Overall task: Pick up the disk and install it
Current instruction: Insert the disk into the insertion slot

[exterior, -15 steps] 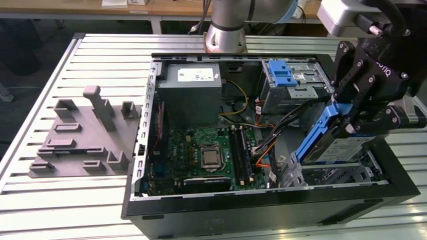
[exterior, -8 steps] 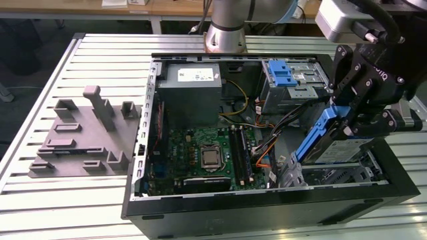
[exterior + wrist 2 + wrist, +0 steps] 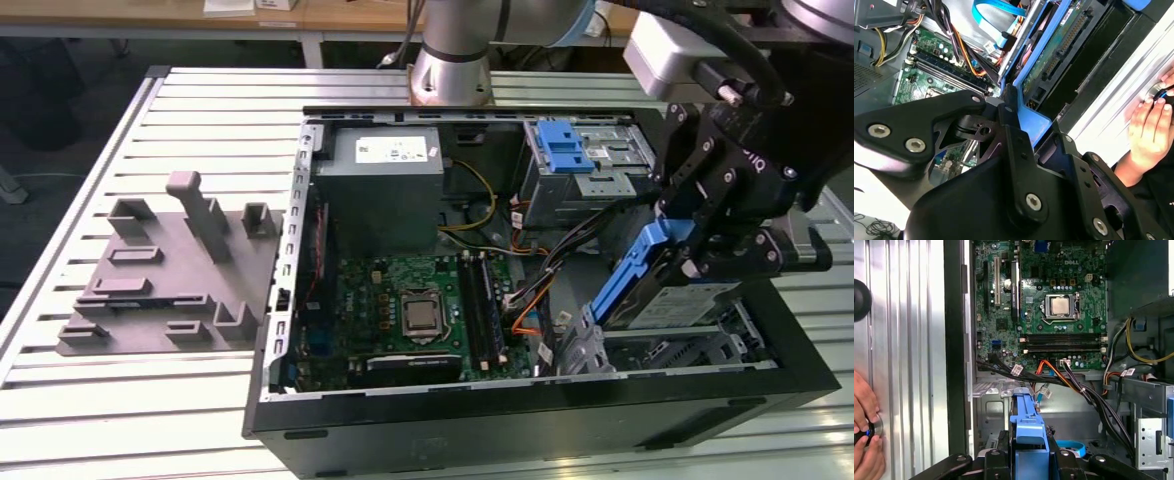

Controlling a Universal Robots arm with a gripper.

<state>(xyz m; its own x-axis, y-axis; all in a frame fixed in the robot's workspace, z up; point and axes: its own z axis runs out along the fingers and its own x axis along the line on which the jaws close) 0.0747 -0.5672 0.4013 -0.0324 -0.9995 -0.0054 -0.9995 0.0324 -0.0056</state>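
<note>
Since the flat silver hard disk with the white-and-blue label and blue plastic rails (image 3: 674, 300) has to go into its bay edge-first, I've got my black two-finger pincer (image 3: 710, 262) clamped shut on it, holding it on edge rather than flat. It hangs inside the open black computer case (image 3: 534, 425), over the silver sheet-metal drive cage (image 3: 667, 352), in the corner of the case diagonally opposite the grey power-supply box (image 3: 380, 180). Honestly can't tell whether the bottom edge is touching the cage or just above it. In the first wrist view the blue rail sits pinched between my fingers, which I reckon keeps the pads off the bare drive. The bundle of black and orange cables (image 3: 1074, 382) runs across the case between the cage and the green motherboard (image 3: 400, 300), so that's the snag risk. Outside the case wall, a person's hand (image 3: 1149, 125) rests on a round button, probably a stop.
</note>
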